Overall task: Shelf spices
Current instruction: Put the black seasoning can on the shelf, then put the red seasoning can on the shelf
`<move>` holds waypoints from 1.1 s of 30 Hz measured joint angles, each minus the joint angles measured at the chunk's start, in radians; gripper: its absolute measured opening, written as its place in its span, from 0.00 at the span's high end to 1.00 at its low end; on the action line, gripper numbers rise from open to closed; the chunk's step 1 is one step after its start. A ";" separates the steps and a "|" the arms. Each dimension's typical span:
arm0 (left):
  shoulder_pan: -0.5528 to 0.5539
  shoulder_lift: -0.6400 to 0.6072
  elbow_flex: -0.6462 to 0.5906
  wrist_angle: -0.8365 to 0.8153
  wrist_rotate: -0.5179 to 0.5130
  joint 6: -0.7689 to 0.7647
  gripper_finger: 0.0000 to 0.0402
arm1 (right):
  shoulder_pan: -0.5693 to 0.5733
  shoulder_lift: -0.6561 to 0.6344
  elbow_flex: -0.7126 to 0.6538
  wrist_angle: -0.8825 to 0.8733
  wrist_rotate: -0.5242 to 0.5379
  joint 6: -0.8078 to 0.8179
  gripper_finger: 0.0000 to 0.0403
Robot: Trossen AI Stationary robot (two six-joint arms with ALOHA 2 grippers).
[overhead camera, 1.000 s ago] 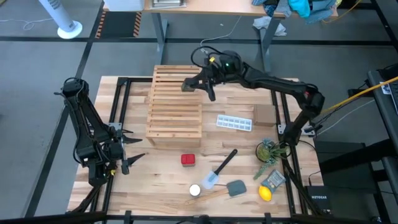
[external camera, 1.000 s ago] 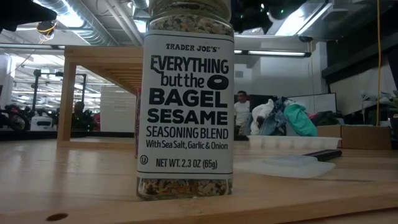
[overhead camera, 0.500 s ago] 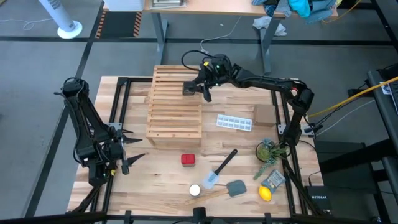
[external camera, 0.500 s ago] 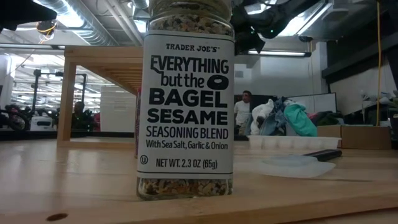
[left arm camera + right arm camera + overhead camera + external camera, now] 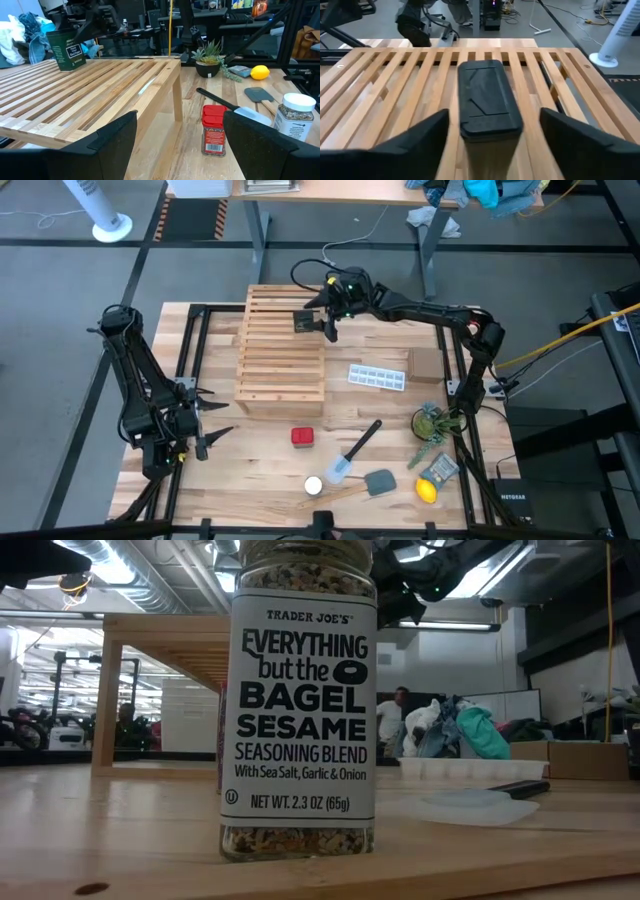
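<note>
The black spice container (image 5: 302,321) stands upright on the slats of the wooden shelf (image 5: 280,355), near its far right corner. My right gripper (image 5: 492,137) is open, one finger on each side of the container's lid (image 5: 487,95), with a gap on both sides. The red spice box (image 5: 302,437) stands on the table in front of the shelf. The clear jar with the white lid (image 5: 314,486) stands near the front edge and fills the low view (image 5: 297,700). My left gripper (image 5: 207,426) waits open at the table's left.
A white ice-cube tray (image 5: 377,377) and a cardboard box (image 5: 425,364) lie right of the shelf. A black-handled spatula (image 5: 362,442), a grey spatula (image 5: 380,481), a potted plant (image 5: 432,422) and a lemon (image 5: 427,491) sit at the near right.
My right gripper has come down over the shelf's far right part with the black container, and its arm has drawn in toward the shelf. The container now stands on the slats.
</note>
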 joint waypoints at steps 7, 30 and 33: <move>0.000 0.000 0.000 0.000 0.000 0.000 0.28 | 0.000 0.000 0.000 0.009 -0.001 0.019 0.08; 0.000 0.000 0.000 0.004 0.026 -0.020 0.28 | 0.091 -0.218 0.001 0.110 -0.158 0.175 0.21; 0.000 0.000 0.000 0.004 0.027 -0.021 0.28 | 0.172 -0.283 0.002 0.018 -0.140 0.141 0.24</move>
